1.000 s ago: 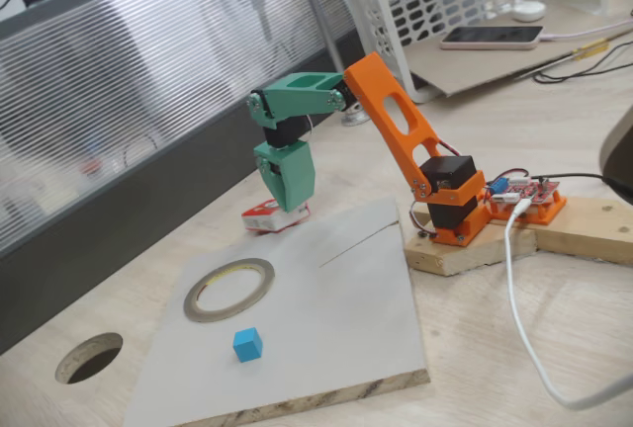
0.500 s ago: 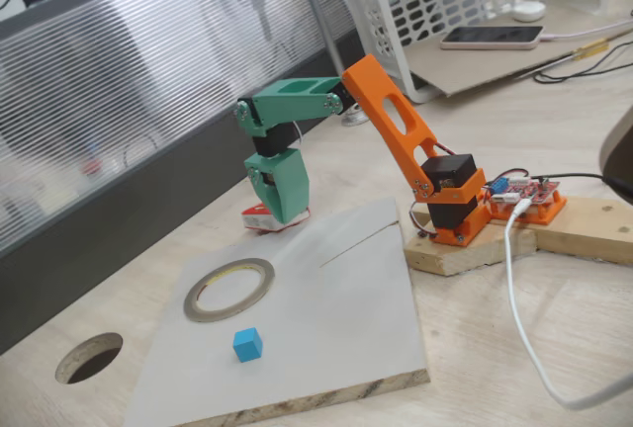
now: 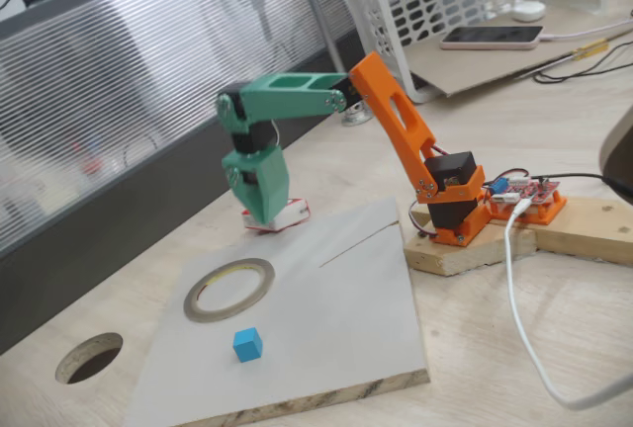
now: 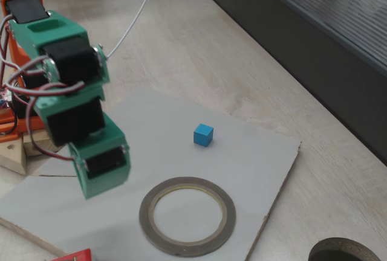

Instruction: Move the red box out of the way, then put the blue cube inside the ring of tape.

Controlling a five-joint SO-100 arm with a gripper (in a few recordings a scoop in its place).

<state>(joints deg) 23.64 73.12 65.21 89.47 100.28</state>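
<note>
Nearest you on the grey board (image 3: 346,289) sits the blue cube (image 3: 247,345), untouched, just short of the ring of tape (image 3: 228,289). Beyond it, your gripper (image 3: 265,217) hovers at the red box (image 3: 275,216) off the board's far edge; the jaws are shut. Swing back low and you risk dragging the box onto the ring

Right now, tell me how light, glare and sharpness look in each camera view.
In a fixed view, even daylight, bright glare on the ribbed wall panel, blue cube sharp. In the other fixed view, soft shadows under the ring of tape, and the near green arm looks slightly soft.
</note>
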